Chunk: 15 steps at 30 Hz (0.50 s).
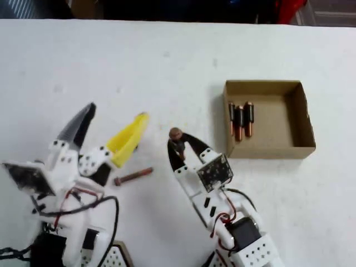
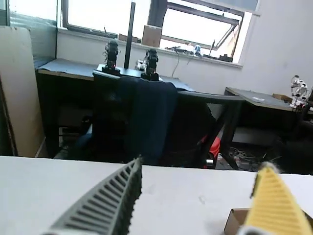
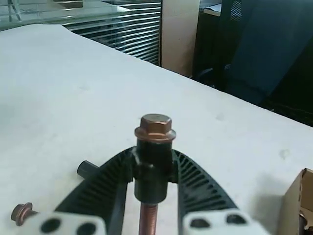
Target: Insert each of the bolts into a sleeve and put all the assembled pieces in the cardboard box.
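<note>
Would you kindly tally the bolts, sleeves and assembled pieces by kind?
Assembled pieces in box: 3
Assembled piece in right gripper: 1
Loose bolt: 1
Loose sleeve: 1
Total: 6

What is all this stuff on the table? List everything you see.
Table: one, white.
Cardboard box: one, brown, on its right side.
Assembled pieces: three, copper and black, inside the box.
Bolt in sleeve: one, copper in black, upright in the right gripper.
Loose bolt: one, copper, lying between the arms.
Loose sleeve: one, black, lying on the table.
Left gripper: one, grey and yellow fingers, open.
Right gripper: one, black, shut.
</note>
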Motion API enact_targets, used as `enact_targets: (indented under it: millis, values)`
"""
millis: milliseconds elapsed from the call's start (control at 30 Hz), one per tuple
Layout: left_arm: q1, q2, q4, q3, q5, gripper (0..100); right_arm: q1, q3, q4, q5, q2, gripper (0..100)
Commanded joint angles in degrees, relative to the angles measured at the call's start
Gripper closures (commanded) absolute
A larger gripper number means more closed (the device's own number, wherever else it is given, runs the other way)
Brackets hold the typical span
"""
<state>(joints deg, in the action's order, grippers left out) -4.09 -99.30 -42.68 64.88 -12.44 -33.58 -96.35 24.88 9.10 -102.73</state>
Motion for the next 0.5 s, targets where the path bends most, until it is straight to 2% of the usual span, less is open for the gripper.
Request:
enact_targets:
  millis: [0,200,467]
  values:
    - [2.95,-0.75,-2.20,-3.25,0.35,73,3.47,-0.44,0.31,0.62,-0.48,98.1]
    - [7.08,-1.10,-7.65,-2.99,2.81,82,15.78,4.75,5.93,0.62,-0.57,98.1]
    - [10.95,-1.10,-15.30,-2.90,2.81,82,26.86,18.02,18.86,0.70,-0.40,98.1]
